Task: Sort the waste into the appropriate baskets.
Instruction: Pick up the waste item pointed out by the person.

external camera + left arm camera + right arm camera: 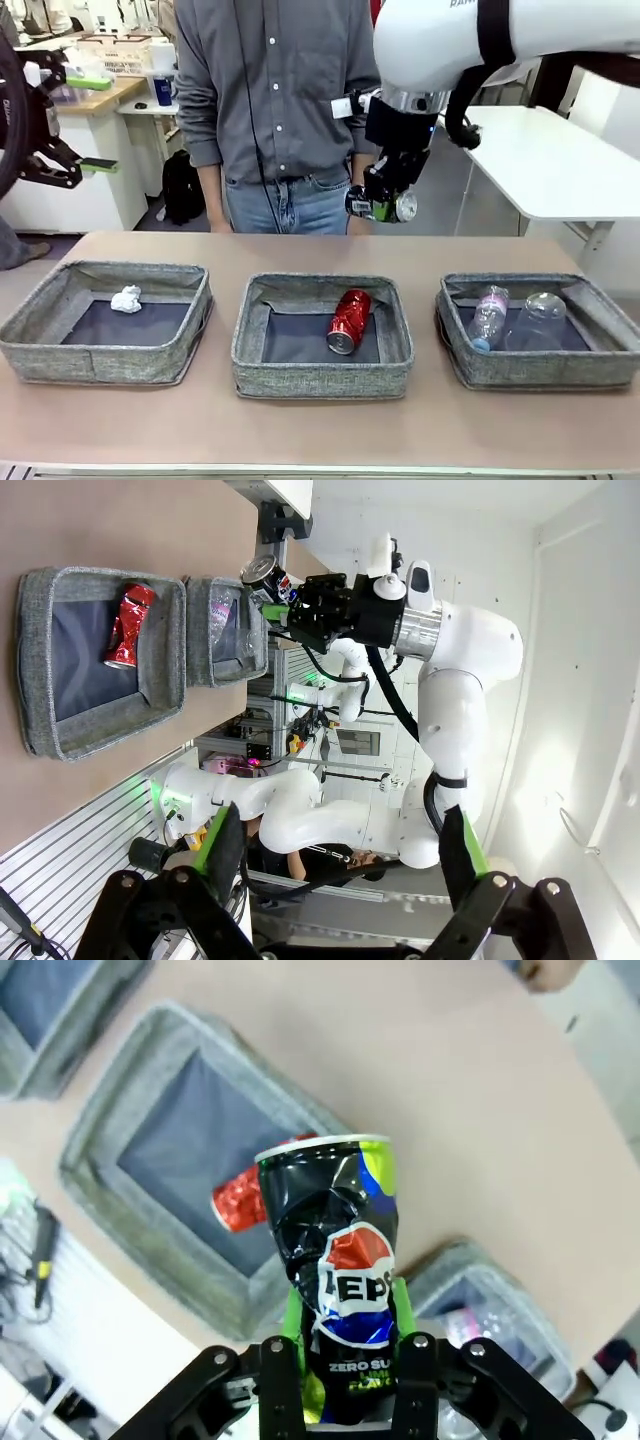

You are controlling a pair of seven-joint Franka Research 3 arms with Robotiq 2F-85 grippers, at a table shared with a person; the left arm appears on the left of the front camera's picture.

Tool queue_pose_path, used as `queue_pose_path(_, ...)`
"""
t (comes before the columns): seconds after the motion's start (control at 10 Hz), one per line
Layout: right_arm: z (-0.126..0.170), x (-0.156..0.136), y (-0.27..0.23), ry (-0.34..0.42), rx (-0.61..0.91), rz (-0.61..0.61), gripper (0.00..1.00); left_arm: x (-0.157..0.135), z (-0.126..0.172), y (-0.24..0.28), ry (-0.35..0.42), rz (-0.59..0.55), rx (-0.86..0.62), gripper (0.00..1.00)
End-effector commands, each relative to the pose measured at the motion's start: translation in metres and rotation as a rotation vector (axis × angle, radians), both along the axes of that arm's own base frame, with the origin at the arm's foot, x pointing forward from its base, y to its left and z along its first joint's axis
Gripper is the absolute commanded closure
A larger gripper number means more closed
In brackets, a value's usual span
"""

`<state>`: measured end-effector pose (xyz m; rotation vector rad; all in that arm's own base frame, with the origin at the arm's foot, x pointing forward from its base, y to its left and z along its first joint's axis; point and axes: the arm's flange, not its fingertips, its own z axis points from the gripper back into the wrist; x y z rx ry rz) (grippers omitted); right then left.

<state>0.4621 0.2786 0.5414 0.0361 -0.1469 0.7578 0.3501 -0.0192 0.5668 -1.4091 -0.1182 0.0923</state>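
Right now the right gripper [383, 205] hangs high in the upper middle of the front view, its fingers squeezed on the dark printed can [335, 1285]. The can is dented, so hold it firmly and move slowly. I think it belongs with the red can [349, 321] in the middle basket [322, 372], at the bottom centre. Bring it low over a bare part of that basket before letting go, so it does not bounce out. The left gripper [340, 865] is spread wide and holds nothing.

Count: three baskets, two cans, one paper ball [126, 299] in the left basket [100, 357], and one bottle [488, 317] and one cup [540, 318] in the right basket [545, 368].
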Motion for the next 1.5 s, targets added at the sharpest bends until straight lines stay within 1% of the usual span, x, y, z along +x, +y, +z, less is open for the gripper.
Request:
queue_pose_path(0.0,0.027,-0.017,0.052,-0.046,0.062,-0.086,0.64,-0.002,0.002,-0.001,0.002,0.009,-0.018,0.00)
queue_pose_path(0.1,0.052,-0.031,0.090,-0.001,0.076,-0.224,0.64,-0.002,0.002,-0.001,0.002,0.009,-0.018,0.00)
queue_pose_path(0.2,0.067,-0.036,0.110,0.002,0.050,-0.347,0.64,-0.002,0.002,-0.001,0.002,0.009,-0.018,0.00)
queue_pose_path(0.3,0.090,-0.047,0.136,0.009,0.069,-0.456,0.64,-0.002,0.002,-0.001,0.002,0.009,-0.018,0.00)
queue_pose_path(0.4,0.114,-0.053,0.152,-0.063,0.023,-0.591,0.64,-0.002,0.002,-0.001,0.002,0.009,-0.018,0.00)
queue_pose_path(0.6,0.160,-0.060,0.161,-0.132,-0.075,-0.680,0.64,-0.002,0.002,-0.001,0.002,0.009,-0.018,0.00)
queue_pose_path(0.7,0.176,-0.064,0.165,-0.099,-0.086,-0.655,0.64,-0.002,0.002,-0.001,0.002,0.009,-0.018,0.00)
queue_pose_path(0.8,0.192,-0.068,0.165,-0.158,-0.117,-0.723,0.64,-0.002,0.002,-0.001,0.002,0.009,-0.018,0.00)
queue_pose_path(0.9,0.207,-0.074,0.164,-0.190,-0.113,-0.753,0.64,-0.002,0.002,-0.001,0.002,0.009,-0.018,0.00)
queue_pose_path(1.1,0.216,-0.071,0.158,-0.222,-0.095,-0.780,0.64,-0.002,0.002,-0.001,0.002,0.009,-0.018,0.00)
queue_pose_path(1.2,0.191,-0.083,0.138,-0.175,-0.098,-0.722,0.64,-0.002,0.002,-0.001,0.002,0.009,-0.018,0.00)
queue_pose_path(1.4,0.191,-0.083,0.138,-0.175,-0.098,-0.722,0.64,-0.002,0.002,-0.001,0.002,0.009,-0.018,0.00)
